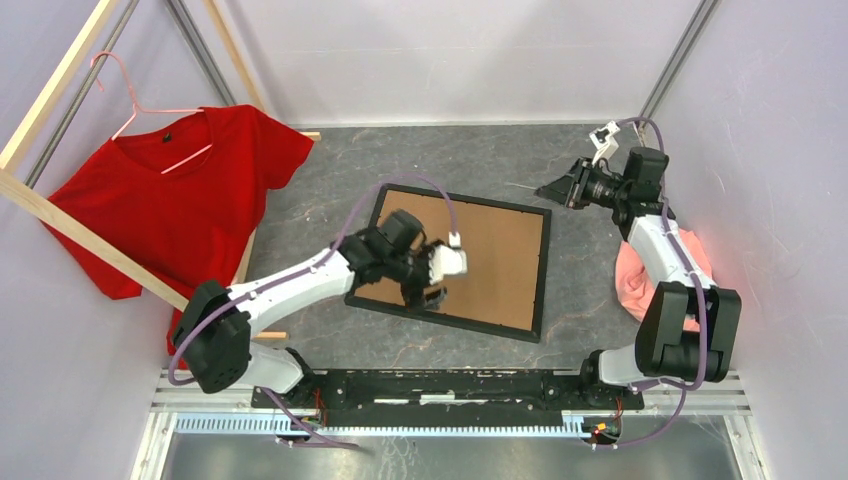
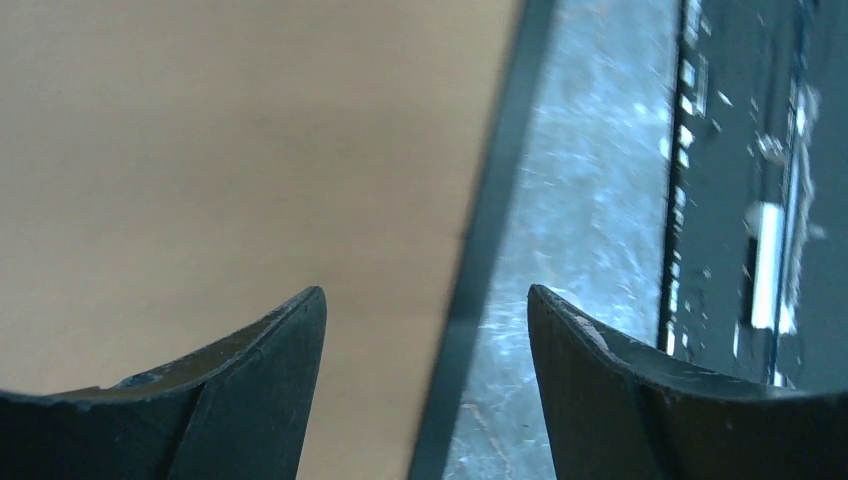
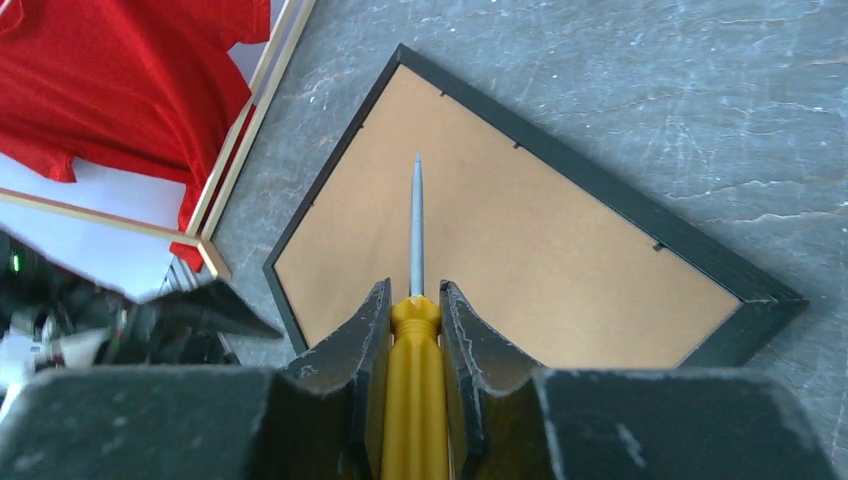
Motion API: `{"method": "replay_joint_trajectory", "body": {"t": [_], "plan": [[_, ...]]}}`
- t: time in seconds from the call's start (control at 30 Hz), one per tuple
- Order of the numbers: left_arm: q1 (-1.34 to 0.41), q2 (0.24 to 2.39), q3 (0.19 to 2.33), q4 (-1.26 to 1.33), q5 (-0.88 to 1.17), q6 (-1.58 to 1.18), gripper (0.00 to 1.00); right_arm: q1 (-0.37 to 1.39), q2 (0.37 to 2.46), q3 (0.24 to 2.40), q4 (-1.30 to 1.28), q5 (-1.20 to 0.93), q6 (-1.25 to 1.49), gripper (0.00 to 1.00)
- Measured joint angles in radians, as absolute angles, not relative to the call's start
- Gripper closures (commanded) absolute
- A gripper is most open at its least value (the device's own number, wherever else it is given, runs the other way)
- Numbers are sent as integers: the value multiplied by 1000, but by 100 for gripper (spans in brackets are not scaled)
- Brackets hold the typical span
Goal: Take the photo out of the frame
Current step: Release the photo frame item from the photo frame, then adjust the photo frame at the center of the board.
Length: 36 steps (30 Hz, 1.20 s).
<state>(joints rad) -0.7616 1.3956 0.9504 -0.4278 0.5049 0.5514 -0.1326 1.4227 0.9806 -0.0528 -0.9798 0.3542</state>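
The left gripper point(image 1: 428, 296) hovers low over the near long rail of the frame point(image 1: 541, 270), towards that rail's left end. Its jaws stand wide with nothing between them. In the left wrist view the left gripper point(image 2: 425, 292) straddles the black rail point(image 2: 480, 250), one jaw above the brown backing board point(image 2: 200, 180) and the other above the bare table point(image 2: 590, 200). The frame lies face down near the middle of the table point(image 1: 600, 150). Its long axis runs left to right, skewed a little so that its right end sits closer to the table's near edge. The photo is not visible in any view; it is presumably under the backing board point(image 1: 495, 260), facing the tabletop. The right gripper point(image 1: 565, 190) is held up well apart from the frame, off its far right corner and towards the table's far right corner. It is clamped around the yellow handle of a screwdriver point(image 3: 415, 400), and the grey shaft points back across the board towards the frame's left end. Small tabs point(image 3: 516, 146) show along the far rail and seem to pin the board in place. The left arm is much the nearer, already over the near rail. Whatever comes next probably depends on freeing the board along the rails, and the tool for that is in the far arm.
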Motion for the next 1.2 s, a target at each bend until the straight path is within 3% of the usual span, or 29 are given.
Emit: {"method": "replay_joint_trajectory", "body": {"t": [0.27,0.47,0.8,0.87,0.97,1.2], "plan": [[-1037,1397,868,-472,290,654,30,-167,1408,945,6,-987,381,100],[-1050,1426,797,-393,149,653,39,-200,1381,902,62,-989,424,100],[-1052,1485,795,-336,105,654,44,-214,1353,873,126,-991,469,100],[-1052,1494,795,-338,113,654,49,-214,1353,873,127,-991,475,100],[-1055,1497,795,-328,109,656,69,-214,1353,872,135,-991,479,100],[-1068,1554,845,-305,102,635,79,-214,1353,870,146,-991,486,100]]}}
